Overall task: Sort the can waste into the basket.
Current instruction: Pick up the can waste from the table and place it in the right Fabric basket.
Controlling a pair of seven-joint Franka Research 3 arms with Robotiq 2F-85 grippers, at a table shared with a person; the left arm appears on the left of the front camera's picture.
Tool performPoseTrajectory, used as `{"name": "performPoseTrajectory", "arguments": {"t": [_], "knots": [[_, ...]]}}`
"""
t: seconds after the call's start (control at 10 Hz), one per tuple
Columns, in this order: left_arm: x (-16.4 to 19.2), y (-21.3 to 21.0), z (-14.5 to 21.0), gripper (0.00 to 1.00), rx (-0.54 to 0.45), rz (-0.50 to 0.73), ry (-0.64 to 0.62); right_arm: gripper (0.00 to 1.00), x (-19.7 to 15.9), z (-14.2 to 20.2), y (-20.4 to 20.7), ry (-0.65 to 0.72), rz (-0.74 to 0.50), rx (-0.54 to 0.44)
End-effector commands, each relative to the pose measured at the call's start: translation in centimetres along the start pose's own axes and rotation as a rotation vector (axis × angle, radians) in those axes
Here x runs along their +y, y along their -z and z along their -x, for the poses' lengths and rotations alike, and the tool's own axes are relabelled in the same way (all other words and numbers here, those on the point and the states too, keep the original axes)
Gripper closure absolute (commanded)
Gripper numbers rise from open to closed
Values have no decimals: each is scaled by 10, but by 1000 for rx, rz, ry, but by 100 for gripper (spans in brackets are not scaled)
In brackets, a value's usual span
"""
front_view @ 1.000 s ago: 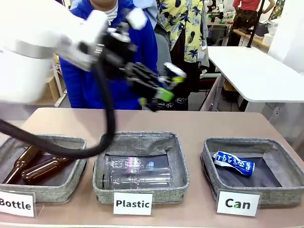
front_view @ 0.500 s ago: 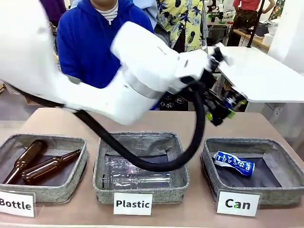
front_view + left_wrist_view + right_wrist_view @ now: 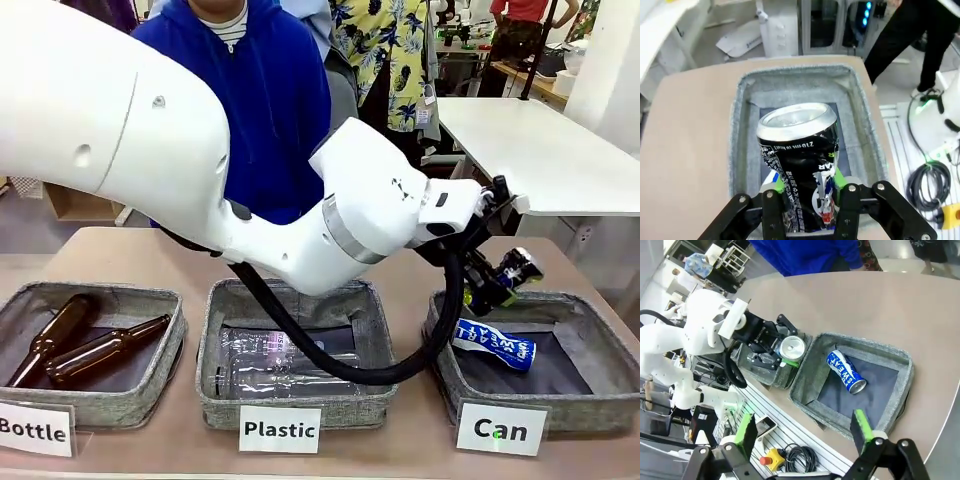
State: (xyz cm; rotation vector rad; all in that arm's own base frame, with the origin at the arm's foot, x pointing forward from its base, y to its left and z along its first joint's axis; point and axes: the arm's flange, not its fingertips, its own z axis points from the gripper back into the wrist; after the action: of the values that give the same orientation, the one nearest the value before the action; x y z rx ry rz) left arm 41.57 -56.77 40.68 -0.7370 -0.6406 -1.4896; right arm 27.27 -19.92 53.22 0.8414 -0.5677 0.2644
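My left gripper reaches across the table and is shut on the dark black can, which has colourful print and a silver top. It holds the can above the left part of the grey "Can" basket. The dented blue-and-white can lies on that basket's dark floor. In the left wrist view the basket lies directly below the held can. My right gripper is open high above the table, looking down on the basket, the blue can and the left gripper.
The "Plastic" basket in the middle holds clear bottles. The "Bottle" basket on the left holds two brown glass bottles. A person in a blue hoodie stands at the far side. My left arm spans the table.
My left arm has swung from left of centre to the right with the black can and come down over the "Can" basket.
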Motion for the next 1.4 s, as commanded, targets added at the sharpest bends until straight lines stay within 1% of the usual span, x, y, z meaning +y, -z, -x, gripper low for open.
{"name": "performPoseTrajectory", "arguments": {"t": [0.0,0.3,0.4,0.5,0.6,1.0,1.1,1.2,1.3], "knots": [[-7,-6,-5,67,-39,-20,-1,0,1,-4,-5,19,-9,6],[-7,-6,-5,67,-39,-20,-1,0,1,-4,-5,19,-9,6],[0,-2,-6,8,-21,-9,3,0,1,-4,-5,19,-9,6],[-2,-1,-3,8,-35,6,27,0,1,-4,-5,19,-9,6],[-5,-3,-2,0,-55,8,28,0,1,-4,-5,19,-9,6],[-13,-22,-3,0,-111,6,52,0,1,-4,-5,19,-9,6],[-14,-36,-2,0,-104,14,29,0,1,-4,-5,19,-9,6],[-15,-64,3,0,-73,8,-1,0,1,-4,-5,19,-9,6],[-17,-99,18,0,-9,-16,-52,0,0,0,0,0,0,0]]}}
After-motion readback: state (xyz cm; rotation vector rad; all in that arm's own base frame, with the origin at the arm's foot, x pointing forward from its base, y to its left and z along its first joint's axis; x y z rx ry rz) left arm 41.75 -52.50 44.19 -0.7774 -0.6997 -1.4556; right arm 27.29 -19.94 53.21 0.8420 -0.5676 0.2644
